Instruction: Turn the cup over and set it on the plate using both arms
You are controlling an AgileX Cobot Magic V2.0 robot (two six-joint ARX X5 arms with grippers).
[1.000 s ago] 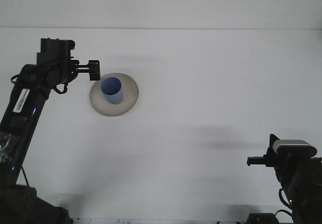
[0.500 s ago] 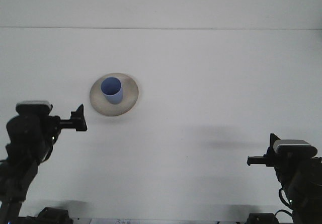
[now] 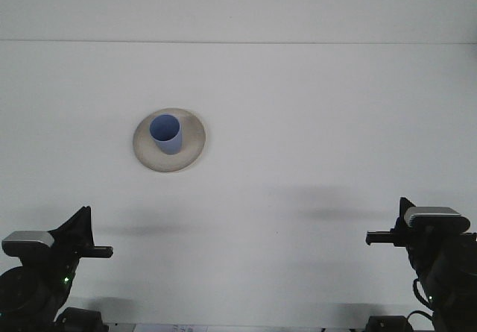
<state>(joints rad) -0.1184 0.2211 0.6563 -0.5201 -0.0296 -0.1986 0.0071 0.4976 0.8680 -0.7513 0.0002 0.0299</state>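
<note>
Toward the left half of the table (image 3: pixel 313 123), well back from the near edge, a round beige plate (image 3: pixel 191 146) is lying flat on the white surface. A blue cup (image 3: pixel 166 135) is standing upright on the plate with its open mouth facing up, sitting a little left of the plate's middle — its base is resting on the plate, and the beige rim is showing all around it.

At the near left corner the left hand (image 3: pixel 104 251) is hanging low, with its dark body and a grey camera housing beside it; only a dark wedge is poking out toward the back of the table, and I cannot tell whether its fingers are apart or together. At the near right corner the right hand (image 3: pixel 375 236) is sitting at about the same depth, pointing toward the back of the table, a grey camera block riding on top of it — here too the fingers are too small and dark to judge, so I cannot tell their state.

Both hands are staying well apart from the plate and cup, neither touching anything on the table.
</note>
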